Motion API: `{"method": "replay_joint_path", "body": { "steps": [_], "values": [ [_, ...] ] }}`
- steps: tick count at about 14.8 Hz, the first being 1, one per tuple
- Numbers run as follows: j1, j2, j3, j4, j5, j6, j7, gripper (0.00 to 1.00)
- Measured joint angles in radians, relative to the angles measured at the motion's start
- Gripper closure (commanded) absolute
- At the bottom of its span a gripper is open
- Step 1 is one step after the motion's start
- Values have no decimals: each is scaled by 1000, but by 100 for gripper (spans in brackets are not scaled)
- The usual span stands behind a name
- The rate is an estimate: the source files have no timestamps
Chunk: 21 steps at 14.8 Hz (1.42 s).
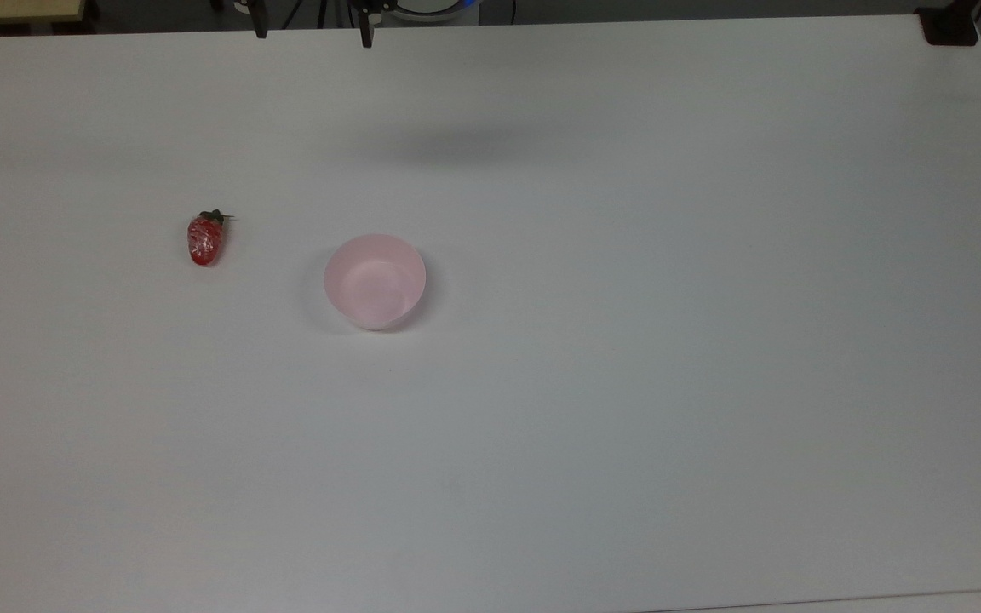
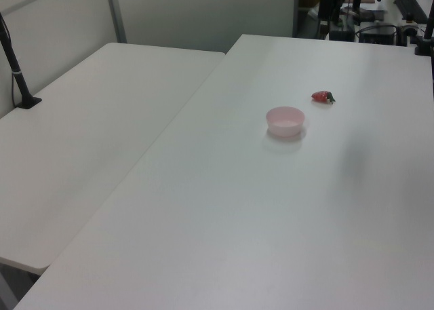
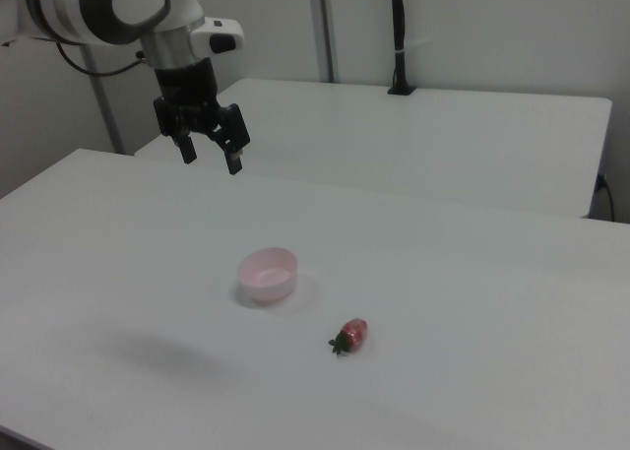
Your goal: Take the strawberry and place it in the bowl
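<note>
Strawberry (image 1: 206, 239) beside pink bowl (image 1: 375, 281) on white surface (image 1: 627, 383).
The hand (image 3: 210, 159) hangs high above the surface, fingers spread wide, holding nothing.

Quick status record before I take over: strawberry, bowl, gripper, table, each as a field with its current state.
strawberry: lying on its side on the table, apart from the bowl, on the top view's left of it; leafy cap toward the far edge in the top view
bowl: upright, nothing inside
gripper: open, holding nothing, raised well above the table in the right view
table: white
task progress: strawberry not yet picked up
</note>
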Motion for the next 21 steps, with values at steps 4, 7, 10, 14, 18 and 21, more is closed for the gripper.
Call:
{"method": "replay_joint_path", "body": {
  "steps": [4, 7, 10, 14, 18, 21],
  "values": [
    [0, 0, 0, 0, 0, 0, 0, 0],
    [0, 0, 0, 0, 0, 0, 0, 0],
    [0, 0, 0, 0, 0, 0, 0, 0],
    [-5, 0, -9, -4, 0, 0, -10, 0],
    [-45, 9, -46, -23, -2, 5, -197, 0],
    [-97, 82, -104, -50, -2, 133, -291, 0]
  ]
}}
